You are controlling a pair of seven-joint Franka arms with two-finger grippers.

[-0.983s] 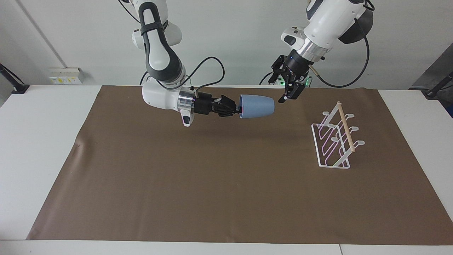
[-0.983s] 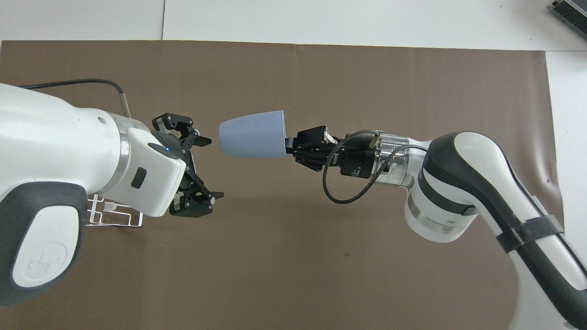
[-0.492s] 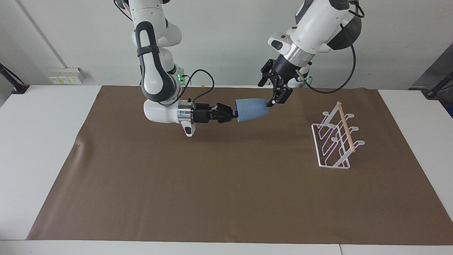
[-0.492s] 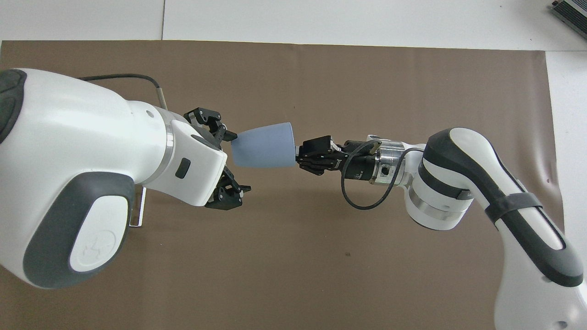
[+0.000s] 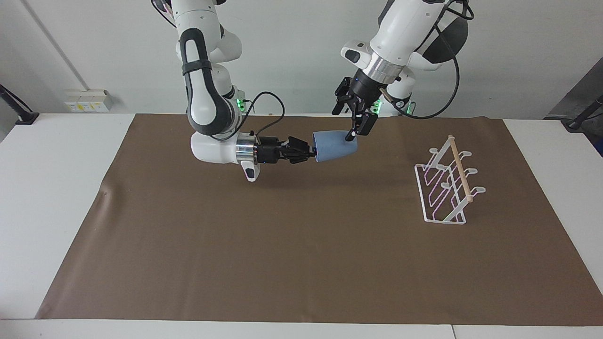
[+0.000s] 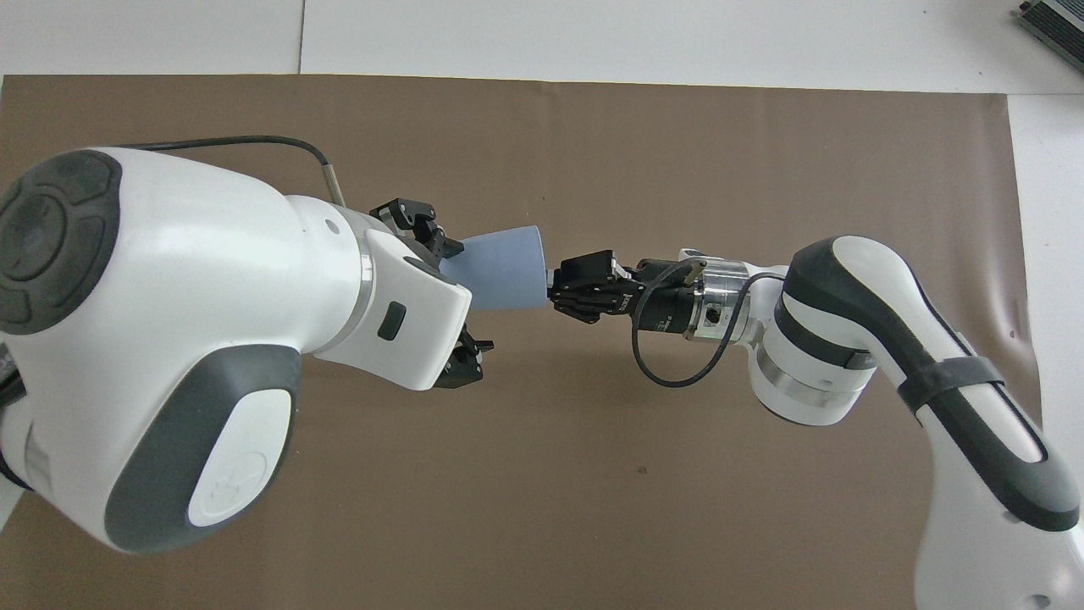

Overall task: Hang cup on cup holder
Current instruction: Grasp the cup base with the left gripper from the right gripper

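Observation:
The light blue cup hangs on its side above the brown mat, narrow base pointing toward the left arm's end of the table. My right gripper is shut on the cup's rim and holds it level. From above, my left gripper stands open with its fingers on either side of the cup's base end; whether they touch it I cannot tell. The white wire cup holder with its wooden bar stands on the mat toward the left arm's end; the left arm hides it in the overhead view.
A brown mat covers most of the white table. A cable loops off the right wrist. A grey device sits at the table corner farthest from the robots, at the right arm's end.
The left gripper has swung in toward the right arm's end and moved level around the cup's base. The right gripper dropped a little with the cup, then held still.

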